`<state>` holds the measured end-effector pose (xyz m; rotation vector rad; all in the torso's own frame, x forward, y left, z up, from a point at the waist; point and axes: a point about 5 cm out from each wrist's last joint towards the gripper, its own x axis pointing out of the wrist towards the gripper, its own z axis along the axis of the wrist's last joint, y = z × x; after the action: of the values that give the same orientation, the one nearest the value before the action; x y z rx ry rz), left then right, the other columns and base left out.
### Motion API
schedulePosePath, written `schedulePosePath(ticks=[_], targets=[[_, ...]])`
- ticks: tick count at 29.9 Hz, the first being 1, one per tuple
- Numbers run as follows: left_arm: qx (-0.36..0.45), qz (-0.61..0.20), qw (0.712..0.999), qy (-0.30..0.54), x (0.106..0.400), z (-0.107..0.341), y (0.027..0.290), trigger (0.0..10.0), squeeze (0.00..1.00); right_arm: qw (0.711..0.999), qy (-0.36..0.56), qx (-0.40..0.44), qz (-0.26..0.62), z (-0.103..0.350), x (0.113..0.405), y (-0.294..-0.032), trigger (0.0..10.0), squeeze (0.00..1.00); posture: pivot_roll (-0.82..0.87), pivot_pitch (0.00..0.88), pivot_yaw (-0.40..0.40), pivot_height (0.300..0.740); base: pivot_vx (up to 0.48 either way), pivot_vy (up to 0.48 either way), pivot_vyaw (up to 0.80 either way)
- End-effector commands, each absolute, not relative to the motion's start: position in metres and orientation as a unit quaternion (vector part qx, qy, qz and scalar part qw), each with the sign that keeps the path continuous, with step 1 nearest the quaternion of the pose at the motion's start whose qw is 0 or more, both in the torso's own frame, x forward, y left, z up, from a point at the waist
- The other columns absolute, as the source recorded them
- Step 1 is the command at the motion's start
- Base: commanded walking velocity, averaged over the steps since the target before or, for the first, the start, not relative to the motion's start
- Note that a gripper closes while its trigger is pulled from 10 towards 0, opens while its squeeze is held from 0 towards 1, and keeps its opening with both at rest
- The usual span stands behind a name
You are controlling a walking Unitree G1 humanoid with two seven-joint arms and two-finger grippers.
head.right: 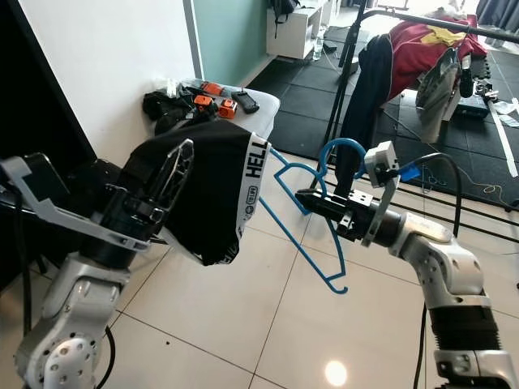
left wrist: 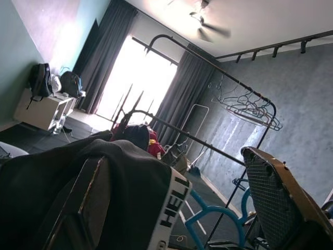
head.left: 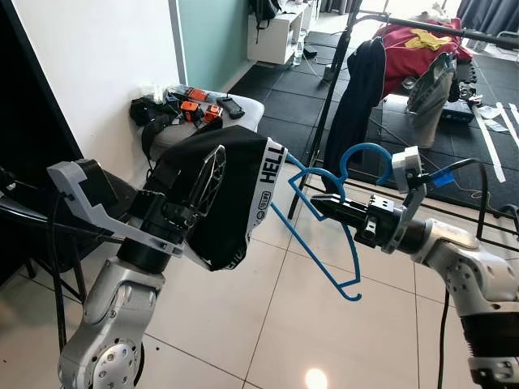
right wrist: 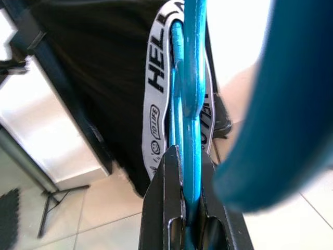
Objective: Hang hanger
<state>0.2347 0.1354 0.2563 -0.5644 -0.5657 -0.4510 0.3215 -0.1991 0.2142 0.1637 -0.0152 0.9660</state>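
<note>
Your right gripper (head.right: 312,203) is clamped on the blue hanger (head.right: 312,243) near its hook, with the black garment (head.right: 207,190) draped over its far end and the left gripper (head.right: 166,182), whose fingers stand apart around the cloth. The clothes rack (head.right: 430,20) lies ahead and to the right, well apart from the hook, so your right arm is the nearer one.

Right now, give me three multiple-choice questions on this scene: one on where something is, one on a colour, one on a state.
1. Where is the clothes rack?
A. ahead and to the robot's right
B. to the robot's left
C. lying flat on the tiles

2. What colour is the hanger?
A. white
B. blue
C. red

3. How is the right gripper?
A. open, holding nothing
B. shut on the hanger
C. shut on a bag

Answers: 1 A, the rack stands upright at upper right of the head views. 2 B, its frame is bright blue. 3 B, the right wrist view shows the black fingers clamped on the blue bar.
</note>
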Motion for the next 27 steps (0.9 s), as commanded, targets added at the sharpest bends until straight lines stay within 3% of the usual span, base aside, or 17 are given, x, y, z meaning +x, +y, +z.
schedulePosePath(ticks=[1, 8, 25, 27], targets=[[-0.280, -0.216, 0.893, -0.278, 0.235, 0.258, 0.136, 10.0, 0.91, 0.899, -0.032, 0.078, 0.430, 0.221, 0.328, -0.207, 10.0, 0.00, -0.05, 0.111, -0.029, 0.740, 0.000, 0.000, 0.00], [-0.280, -0.214, 0.894, -0.278, 0.234, 0.258, 0.138, 10.0, 0.90, 0.900, -0.041, 0.086, 0.425, 0.224, 0.330, -0.208, 10.0, 0.00, -0.05, 0.110, -0.032, 0.740, 0.000, 0.000, 0.00], [-0.255, -0.226, 0.905, -0.255, 0.235, 0.250, 0.133, 10.0, 0.67, 0.890, -0.082, 0.106, 0.435, 0.239, 0.331, -0.212, 10.0, 0.00, -0.06, 0.109, -0.029, 0.740, 0.000, 0.000, 0.00], [-0.232, -0.242, 0.910, -0.244, 0.234, 0.247, 0.124, 10.0, 0.44, 0.883, -0.076, 0.104, 0.450, 0.238, 0.330, -0.207, 10.0, 0.00, -0.06, 0.107, -0.031, 0.740, 0.000, 0.000, 0.00]])
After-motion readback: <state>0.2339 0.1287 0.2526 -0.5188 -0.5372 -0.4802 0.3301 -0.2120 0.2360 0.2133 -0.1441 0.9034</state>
